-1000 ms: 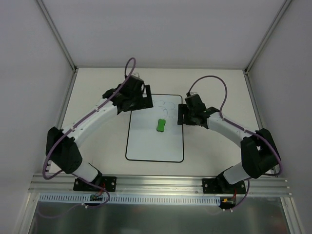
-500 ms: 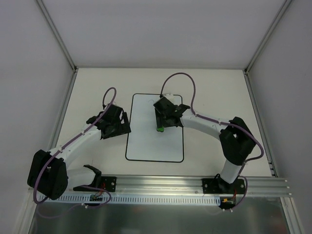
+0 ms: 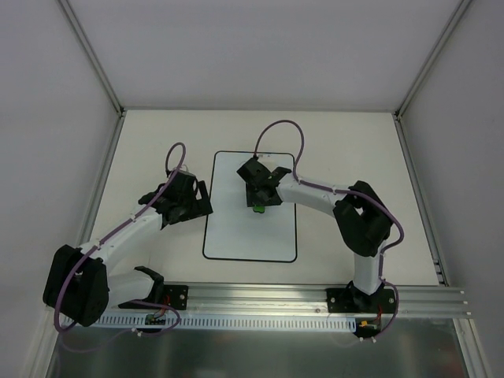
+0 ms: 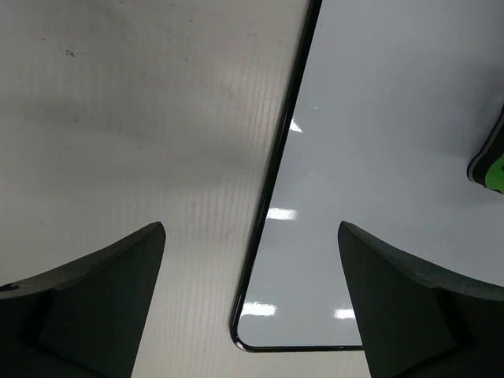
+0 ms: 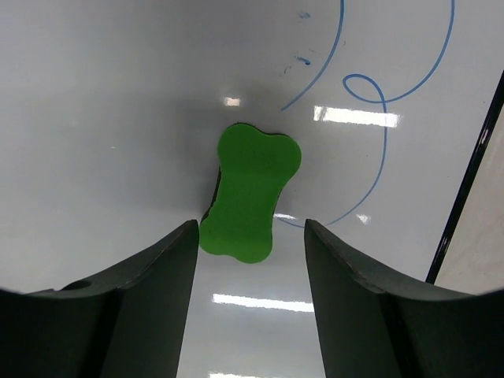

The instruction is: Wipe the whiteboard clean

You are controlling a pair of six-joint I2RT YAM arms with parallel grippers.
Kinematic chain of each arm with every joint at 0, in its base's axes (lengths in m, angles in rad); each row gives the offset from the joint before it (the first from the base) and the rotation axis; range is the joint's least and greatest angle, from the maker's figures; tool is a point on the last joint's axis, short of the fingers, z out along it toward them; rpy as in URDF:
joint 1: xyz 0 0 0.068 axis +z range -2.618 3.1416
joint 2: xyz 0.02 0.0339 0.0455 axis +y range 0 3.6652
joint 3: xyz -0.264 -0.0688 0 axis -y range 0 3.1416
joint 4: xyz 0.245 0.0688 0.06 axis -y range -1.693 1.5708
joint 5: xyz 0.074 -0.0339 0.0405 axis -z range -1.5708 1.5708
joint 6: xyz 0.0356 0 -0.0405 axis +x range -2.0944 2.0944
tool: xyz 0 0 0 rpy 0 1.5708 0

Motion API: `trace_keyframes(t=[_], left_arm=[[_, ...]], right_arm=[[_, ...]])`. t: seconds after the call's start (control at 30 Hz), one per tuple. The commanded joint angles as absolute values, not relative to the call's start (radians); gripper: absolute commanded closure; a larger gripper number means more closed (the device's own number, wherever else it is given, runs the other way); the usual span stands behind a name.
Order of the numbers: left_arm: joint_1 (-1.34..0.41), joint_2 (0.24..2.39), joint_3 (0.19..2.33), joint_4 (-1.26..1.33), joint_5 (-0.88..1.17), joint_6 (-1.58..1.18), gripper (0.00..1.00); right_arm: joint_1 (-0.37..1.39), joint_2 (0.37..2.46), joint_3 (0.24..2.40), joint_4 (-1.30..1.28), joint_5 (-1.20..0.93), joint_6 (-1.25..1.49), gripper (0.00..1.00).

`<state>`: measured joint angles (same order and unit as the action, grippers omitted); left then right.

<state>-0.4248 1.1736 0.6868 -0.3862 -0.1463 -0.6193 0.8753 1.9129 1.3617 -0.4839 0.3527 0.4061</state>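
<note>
The whiteboard lies flat in the middle of the table, white with a thin black border. A green bone-shaped eraser lies on its upper half. In the right wrist view the eraser sits just ahead of my open right gripper, next to blue doodle lines. From above, my right gripper hovers over the eraser. My left gripper is open and empty beside the board's left edge. The left wrist view shows the board's border and a rounded corner between the fingers.
The pale table is enclosed by white walls with metal corner posts. An aluminium rail carrying both arm bases runs along the near edge. A tip of the green eraser shows at the right edge of the left wrist view.
My right arm has swung left from the board's right edge to above the eraser. My left arm has pulled back from the board's far left corner to beside its left edge.
</note>
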Motion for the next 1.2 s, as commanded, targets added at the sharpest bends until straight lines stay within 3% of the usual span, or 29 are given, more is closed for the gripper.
trace_keyframes(t=[0.0,0.73,0.93,1.17], left_arm=[[-0.423,1.186,0.676,-0.347,-0.127,-0.634,0.08],[-0.423,1.296,0.664,-0.29,-0.104,-0.632,0.12],[-0.422,1.341,0.672,-0.272,-0.095,-0.629,0.19],[-0.423,1.417,0.693,-0.253,-0.081,-0.621,0.32]], right_arm=[[0.879,1.931,1.417,-0.497,0.391,0.452,0.41],[0.87,1.988,1.445,-0.495,0.44,0.526,0.54],[0.865,2.002,1.45,-0.494,0.433,0.52,0.58],[0.864,1.997,1.436,-0.494,0.433,0.502,0.75]])
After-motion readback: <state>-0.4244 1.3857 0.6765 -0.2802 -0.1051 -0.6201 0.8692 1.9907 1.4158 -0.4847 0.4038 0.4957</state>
